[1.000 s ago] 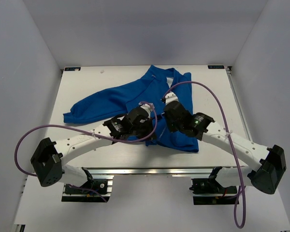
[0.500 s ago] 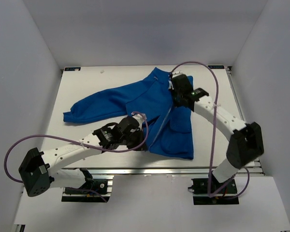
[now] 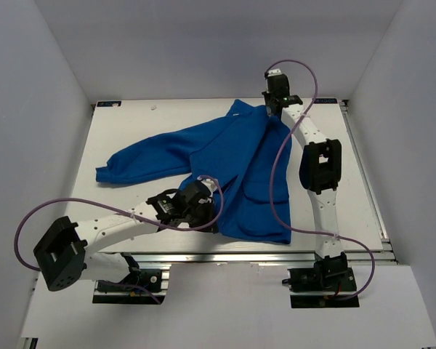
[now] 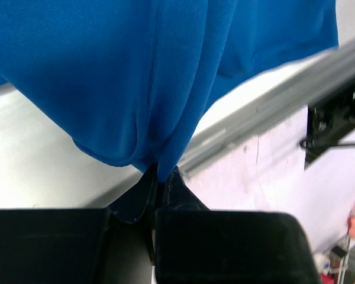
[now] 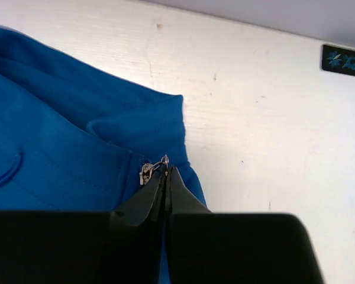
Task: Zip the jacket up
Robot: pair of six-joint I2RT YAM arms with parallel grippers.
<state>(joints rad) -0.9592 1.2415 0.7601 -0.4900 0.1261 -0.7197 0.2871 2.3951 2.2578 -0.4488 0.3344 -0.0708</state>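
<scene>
Your bright blue soft jacket lies spread on the white counter, one sleeve stretched leftward. Your left tool is clamped narrowly on a fold of its near hem. Your right tool, at the far collar end near the counter's far edge, is pinched tight on the small silver zipper pull.

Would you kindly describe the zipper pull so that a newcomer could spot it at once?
On the white table lies a blue jacket; follow it to its collar end at the table's far edge. There the right tool pinches the zipper pull, a small silver metal piece, the only shiny thing against the blue cloth.
</scene>
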